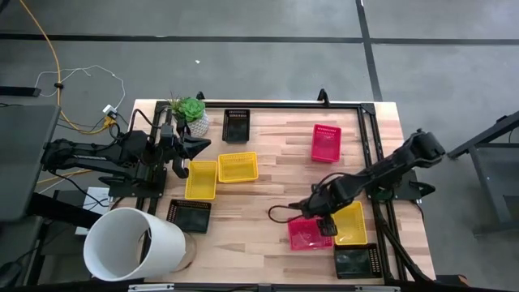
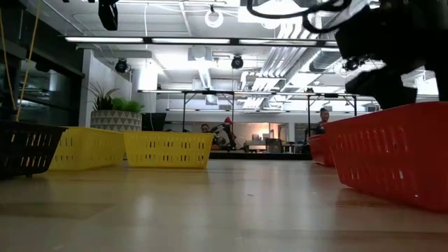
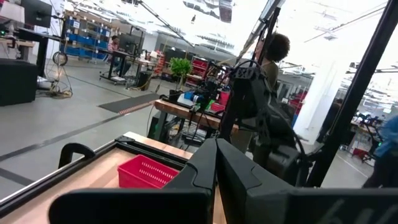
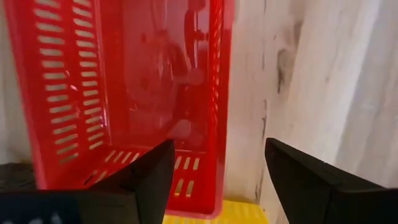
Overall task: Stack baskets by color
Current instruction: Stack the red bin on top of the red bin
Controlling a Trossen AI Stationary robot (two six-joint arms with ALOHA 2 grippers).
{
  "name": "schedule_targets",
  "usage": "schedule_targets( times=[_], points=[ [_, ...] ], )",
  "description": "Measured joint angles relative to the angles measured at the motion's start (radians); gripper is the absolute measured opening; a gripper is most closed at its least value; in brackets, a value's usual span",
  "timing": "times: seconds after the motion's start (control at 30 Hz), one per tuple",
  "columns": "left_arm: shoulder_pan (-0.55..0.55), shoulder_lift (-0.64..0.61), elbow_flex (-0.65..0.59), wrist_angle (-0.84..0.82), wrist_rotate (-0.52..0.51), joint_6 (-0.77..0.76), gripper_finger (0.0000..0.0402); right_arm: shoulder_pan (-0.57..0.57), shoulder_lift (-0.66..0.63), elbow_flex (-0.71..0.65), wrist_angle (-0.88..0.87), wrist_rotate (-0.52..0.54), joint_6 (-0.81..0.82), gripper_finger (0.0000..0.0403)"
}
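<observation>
Your right gripper (image 1: 324,225) is over the near-right part of the table (image 1: 276,174), fingers (image 4: 146,177) spread wide and holding nothing; in the right wrist view they straddle the long rim of a pink-red basket (image 1: 306,234) that sits flat on the wood. That basket touches or nearly touches a yellow basket (image 1: 351,222) just to its right, and a black basket (image 1: 355,261) lies just in front of the yellow one at the near-right corner. A second pink-red basket (image 1: 326,142) sits alone toward the far right, well apart from these. On the left side you have two more yellow baskets (image 1: 201,179) (image 1: 238,166) side by side, the second angled against the first, a black one (image 1: 189,215) near the big white cylinder (image 1: 134,243), and another black one (image 1: 236,125) at the far edge beside the potted plant (image 1: 191,113). Your left gripper (image 1: 197,147) waits at the far left by the plant, fingers closed on nothing, raised off the table. No two baskets are stacked in the high view. People show in the room beyond the table.
</observation>
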Motion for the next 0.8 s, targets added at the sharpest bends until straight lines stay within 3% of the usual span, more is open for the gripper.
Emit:
schedule_targets(
  times=[0.13,0.27,0.57,0.7,0.8],
  points=[
    [0.0,0.0,0.0,0.0,0.0,0.0,0.0,0.006,0.027,-0.013,0.006,0.012,0.002,0.0234],
    [0.0,0.0,0.0,0.0,0.0,0.0,0.0,0.006,0.057,-0.013,0.018,0.021,0.001,0.02],
    [0.0,0.0,0.0,-0.003,-0.001,0.0,0.0,0.004,0.063,-0.013,0.024,0.007,0.004,0.0017],
    [0.0,0.0,0.0,-0.003,-0.001,0.021,0.0,-0.023,-0.004,-0.013,0.007,-0.025,-0.028,0.0013],
    [0.0,0.0,0.0,-0.004,-0.006,0.026,0.0,-0.088,-0.116,-0.013,-0.031,0.007,-0.019,0.0003]
  ],
)
